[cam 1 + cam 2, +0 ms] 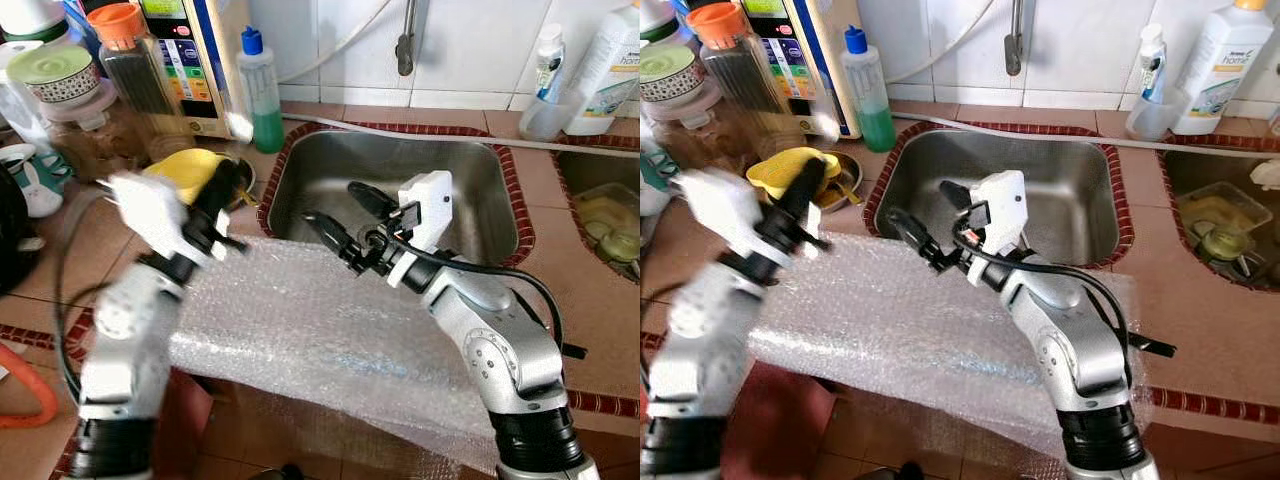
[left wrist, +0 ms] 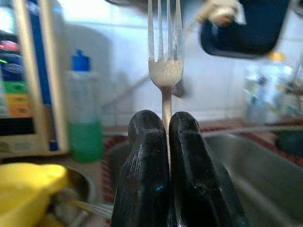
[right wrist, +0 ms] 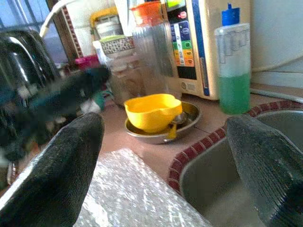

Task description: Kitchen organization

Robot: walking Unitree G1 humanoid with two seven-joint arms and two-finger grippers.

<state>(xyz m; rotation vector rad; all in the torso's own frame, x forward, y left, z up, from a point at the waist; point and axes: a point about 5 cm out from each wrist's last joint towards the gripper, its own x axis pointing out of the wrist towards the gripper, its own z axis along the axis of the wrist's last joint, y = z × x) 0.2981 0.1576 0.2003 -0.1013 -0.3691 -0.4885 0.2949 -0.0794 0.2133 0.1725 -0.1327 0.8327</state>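
My left gripper is shut on a metal fork, which stands tines up between the black fingers. It hovers over the counter beside a yellow bowl that rests in a steel dish. The left arm looks blurred. My right gripper is open with nothing in it, held above the front rim of the steel sink. It points left toward the yellow bowl. A sheet of bubble wrap lies across the counter under both arms.
A green soap bottle and a water purifier stand at the back. Jars crowd the left counter. White bottles stand at the back right, above a second basin holding containers. The tap hangs over the sink.
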